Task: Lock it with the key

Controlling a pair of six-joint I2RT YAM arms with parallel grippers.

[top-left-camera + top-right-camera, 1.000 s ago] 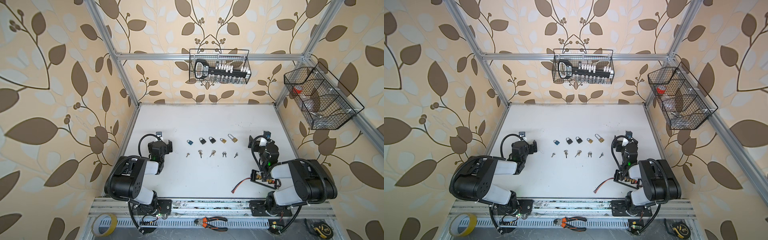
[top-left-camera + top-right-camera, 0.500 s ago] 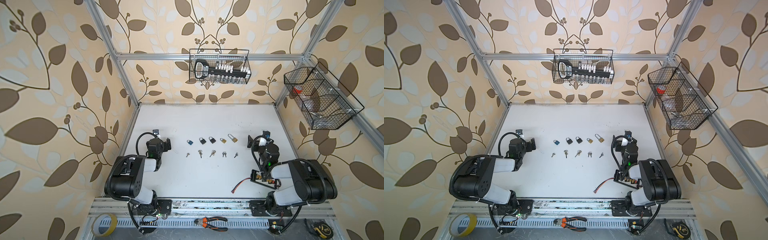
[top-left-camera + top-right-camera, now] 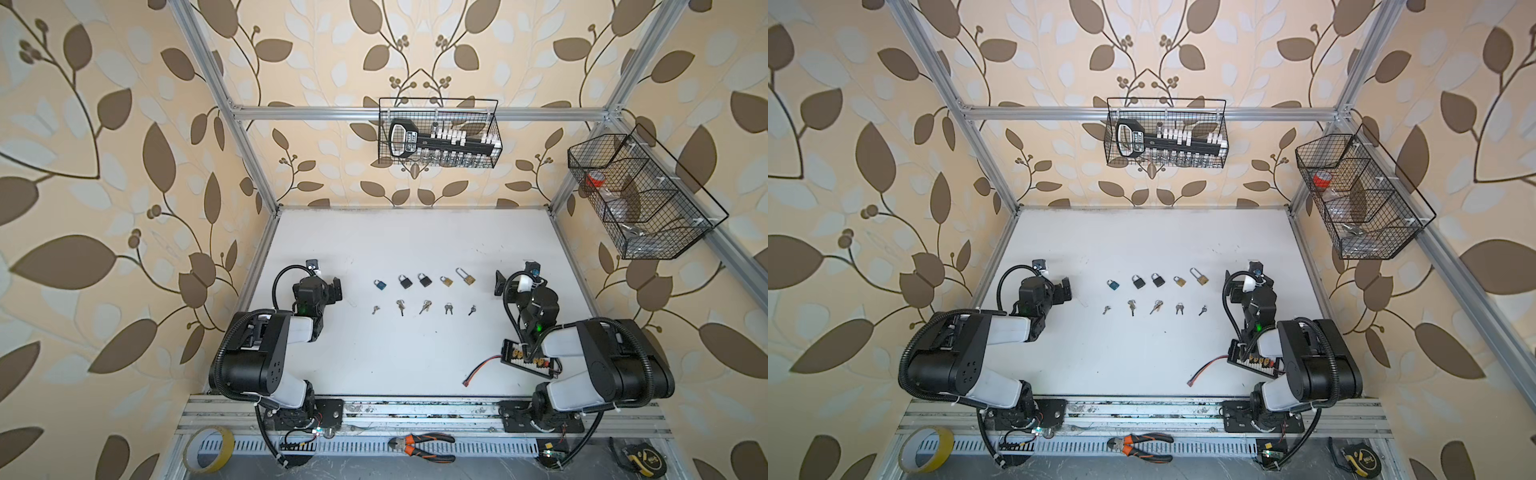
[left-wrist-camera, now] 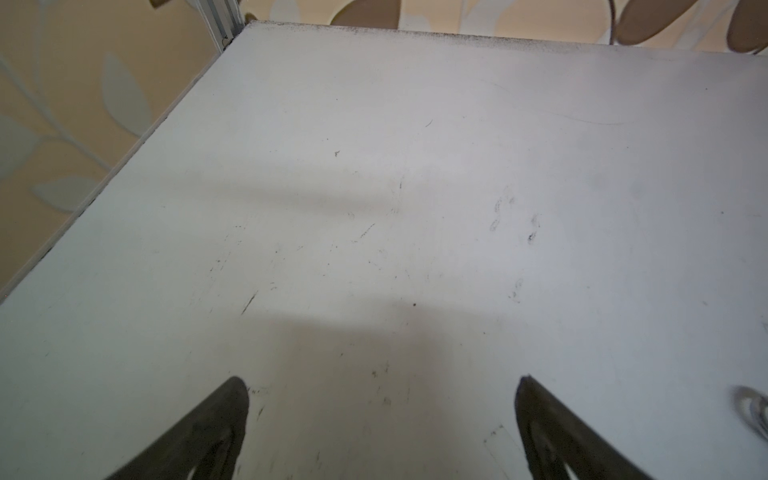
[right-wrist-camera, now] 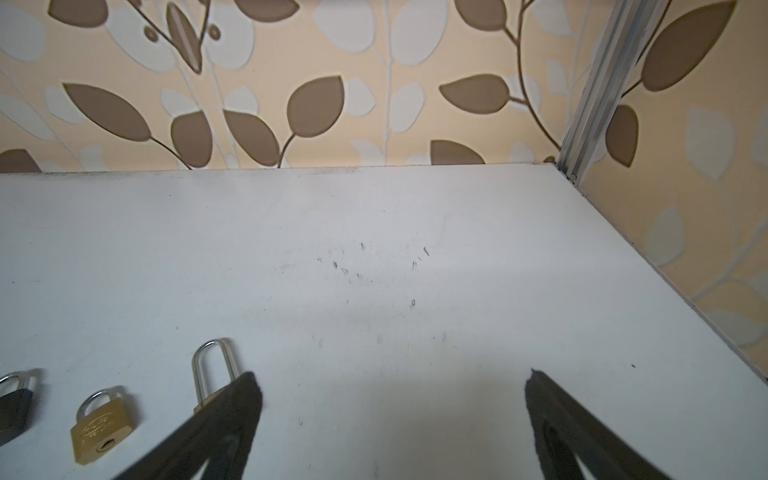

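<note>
**Padlocks:** five, in one row across the middle of the counter [image 3: 415, 232].
- blue padlock [image 3: 379, 284]
- first black padlock [image 3: 404, 281]
- second black padlock [image 3: 424, 280]
- small brass padlock [image 3: 446, 281]
- long-shackle brass padlock [image 3: 466, 276]

Whether any shackle is seated: cannot tell.

**Keys** [image 3: 424, 307]**:** five lots in a second row, one lot just on the robot's side of each padlock. Some look to be pairs on a ring.

**Left end effector** [image 4: 380, 380]**:** jaws wide, nothing held, over bare counter, apart from the blue end of both rows.

**Right end effector** [image 5: 391, 375]**:** jaws wide, nothing held, just beside the long-shackle brass padlock. One finger overlaps that padlock's body in the right wrist view.

**Handling, as judged:**
- Padlocks are rigid metal, dense for their size, smooth-sided and likely to slide when nudged. Take hold across the flat body, leaving shackle and keyway free.
- Keys are thin, stiff and light, and lie flat on the counter, so they are awkward to lift. Take hold by the bow, with the blade left clear.
</note>
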